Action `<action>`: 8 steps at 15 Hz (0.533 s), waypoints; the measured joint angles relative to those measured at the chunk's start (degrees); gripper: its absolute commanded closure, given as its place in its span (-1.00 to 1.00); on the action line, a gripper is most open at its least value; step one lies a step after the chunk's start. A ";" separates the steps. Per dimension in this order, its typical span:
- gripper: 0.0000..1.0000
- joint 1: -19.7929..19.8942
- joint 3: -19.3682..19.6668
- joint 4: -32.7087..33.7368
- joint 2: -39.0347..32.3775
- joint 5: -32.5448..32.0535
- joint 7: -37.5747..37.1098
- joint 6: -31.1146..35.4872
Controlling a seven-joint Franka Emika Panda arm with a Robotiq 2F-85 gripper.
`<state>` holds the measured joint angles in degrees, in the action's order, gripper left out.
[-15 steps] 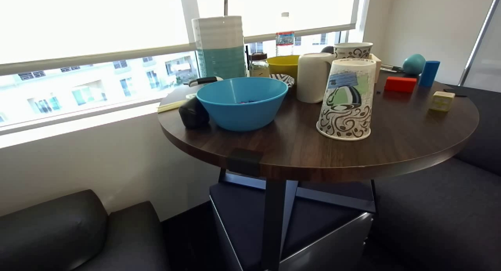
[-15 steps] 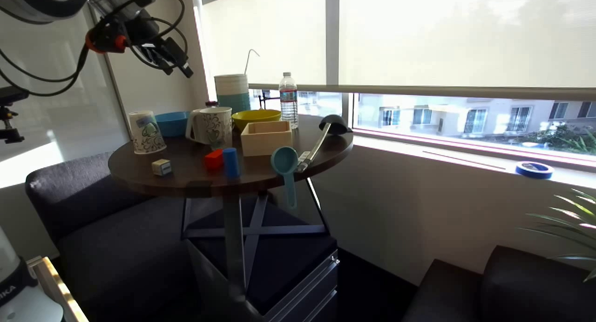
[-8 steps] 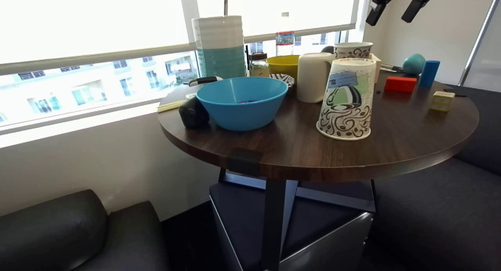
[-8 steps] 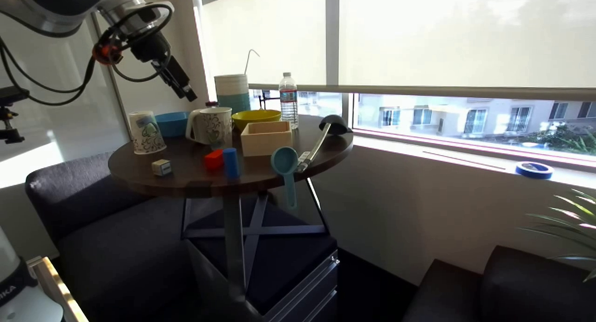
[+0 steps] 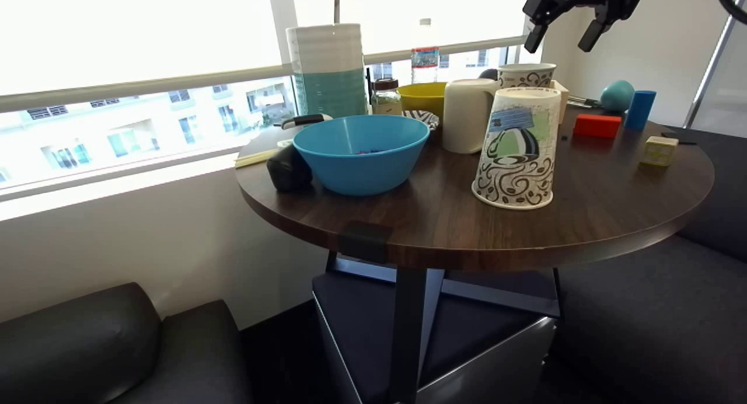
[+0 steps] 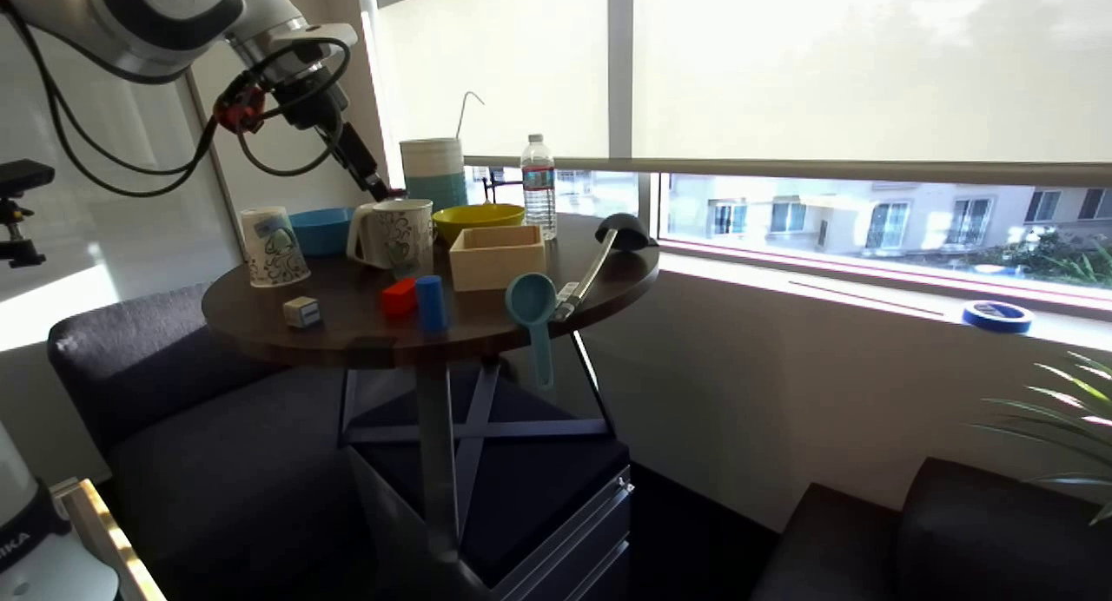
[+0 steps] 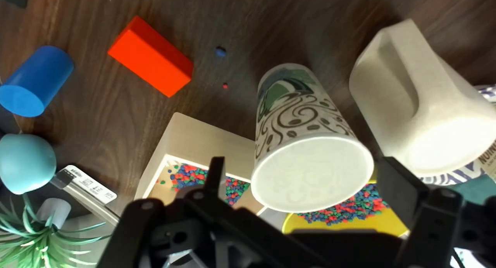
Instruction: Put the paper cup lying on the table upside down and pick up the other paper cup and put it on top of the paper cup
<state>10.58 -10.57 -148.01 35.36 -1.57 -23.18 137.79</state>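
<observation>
A white paper cup with brown swirls [image 5: 516, 150] stands upside down near the table edge, and it also shows in an exterior view [image 6: 275, 249]. The other paper cup stands upright beside the mug; it is partly hidden behind the upside-down cup in an exterior view [image 5: 525, 78], and also shows here [image 6: 407, 236]. In the wrist view its wide mouth [image 7: 312, 173] faces the camera. My gripper [image 7: 304, 163] is open and empty, its fingers on either side of that mouth in the picture. In both exterior views the gripper [image 5: 560, 42] [image 6: 375, 188] hangs above the upright cup.
A white mug [image 7: 422, 101] stands close beside the upright cup. A wooden box [image 6: 497, 262] and a yellow bowl [image 7: 348, 221] hold coloured bits. A red block [image 7: 151, 57], blue cylinder [image 7: 37, 80], blue bowl [image 5: 362, 159] and water bottle [image 6: 539, 193] are also on the table [image 5: 443, 229].
The arm has come down and forward over the table, bringing the gripper from the top edge of the exterior view to just above the upright cup. The cups have not moved.
</observation>
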 measured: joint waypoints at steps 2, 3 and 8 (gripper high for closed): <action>-1.00 0.52 0.17 0.78 -1.84 -0.21 -0.46 1.00; -1.00 0.87 0.29 1.06 -2.73 -0.32 -0.93 1.01; -0.18 2.00 0.82 1.29 -6.05 -1.11 -3.28 1.01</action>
<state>12.58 -9.75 -146.71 29.31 -2.67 -26.45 138.80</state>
